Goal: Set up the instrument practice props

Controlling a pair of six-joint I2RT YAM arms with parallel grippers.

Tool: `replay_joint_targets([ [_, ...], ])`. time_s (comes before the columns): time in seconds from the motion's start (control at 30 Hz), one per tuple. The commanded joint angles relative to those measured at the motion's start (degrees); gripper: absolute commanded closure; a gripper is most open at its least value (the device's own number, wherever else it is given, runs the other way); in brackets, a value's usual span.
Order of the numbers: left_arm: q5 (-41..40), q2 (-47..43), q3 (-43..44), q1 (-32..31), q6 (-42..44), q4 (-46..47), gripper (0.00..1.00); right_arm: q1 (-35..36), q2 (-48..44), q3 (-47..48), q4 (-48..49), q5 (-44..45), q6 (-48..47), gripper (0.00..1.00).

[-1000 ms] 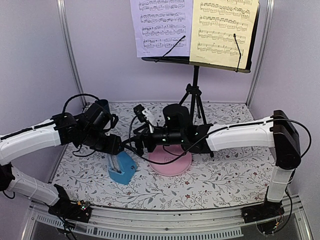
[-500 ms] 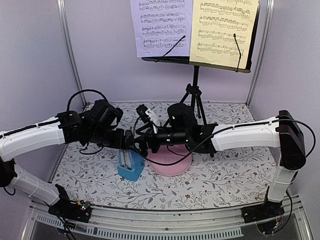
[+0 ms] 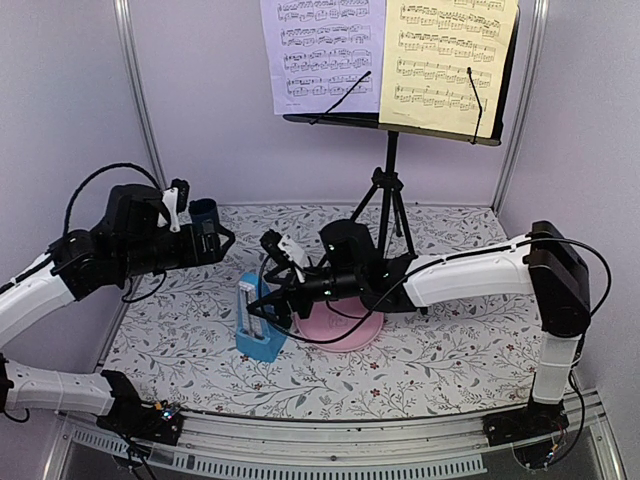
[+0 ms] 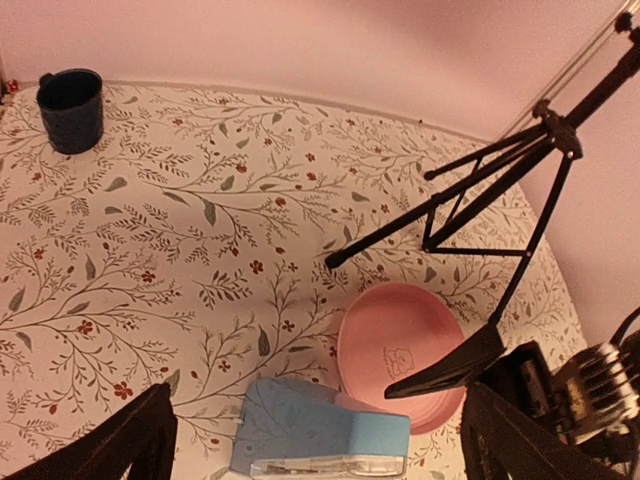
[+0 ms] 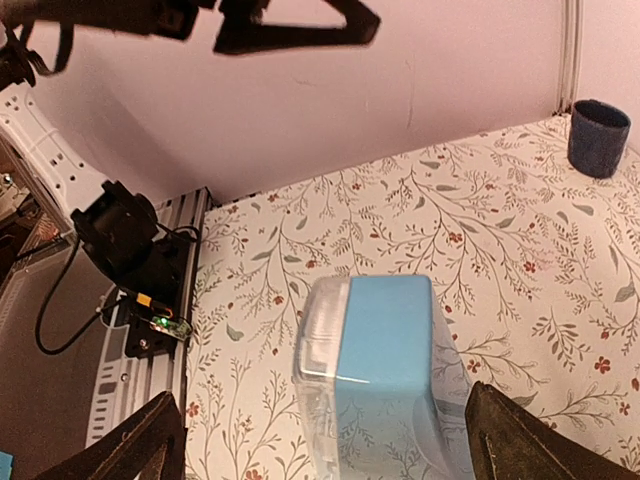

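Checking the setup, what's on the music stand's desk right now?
A lilac sheet on the left and a yellow sheet on the right, each crossed by a black retaining arm. They cover most of the desk, and their tops run out of frame.

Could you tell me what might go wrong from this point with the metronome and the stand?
1. The blue metronome stands upright between the fingers of the open right pincer; a finger could clip and topple it on withdrawal, perhaps onto the pink plate beside it.
2. The right arm lies close in front of the tripod legs of the music stand; a wide swing back might catch a leg and shake the lilac sheet and yellow sheet loose.
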Motion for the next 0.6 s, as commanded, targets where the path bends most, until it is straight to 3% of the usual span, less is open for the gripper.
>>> replay_joint_targets([
  [0.0, 1.60, -1.90, -3.09, 3.54, 1.66, 3.34, 0.01, -0.28, 4.74, 3.92, -1.18, -1.16, -2.89, 0.01],
  [0.57, 9.48, -5.41, -9.75, 10.58, 4.21, 8.53, 0.01, -0.48, 16.08, 12.95, -3.21, 0.22, -10.95, 0.03],
])
